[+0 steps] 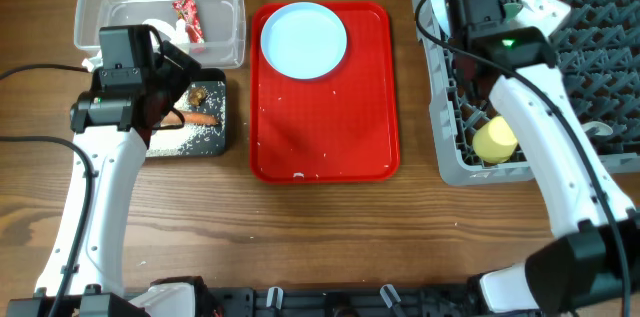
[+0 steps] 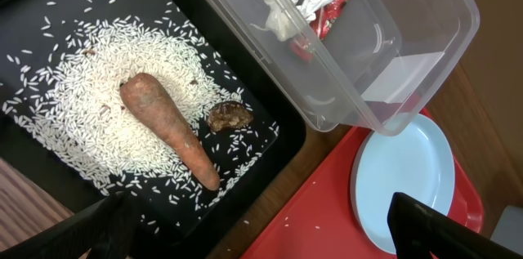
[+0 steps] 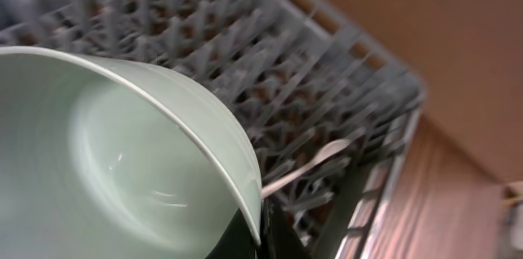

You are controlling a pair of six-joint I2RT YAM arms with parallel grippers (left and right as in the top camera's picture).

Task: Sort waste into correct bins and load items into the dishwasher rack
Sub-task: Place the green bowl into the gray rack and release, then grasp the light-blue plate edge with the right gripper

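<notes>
R pincer (image 3: 249,238) is pinching the bowl (image 3: 122,153) by its rim, tipped on edge right over the rack (image 3: 310,87) pegs, so prob straight down next; L pincer (image 2: 261,234) hangs spread w/ nothing in it over the black tub (image 2: 24,149).

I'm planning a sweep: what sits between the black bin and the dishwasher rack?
The red tray, holding the pale blue plate; the overhead view shows it.

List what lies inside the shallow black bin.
Loose white rice, an orange carrot and a small brown scrap. Overhead, the left arm covers part of the bin.
</notes>
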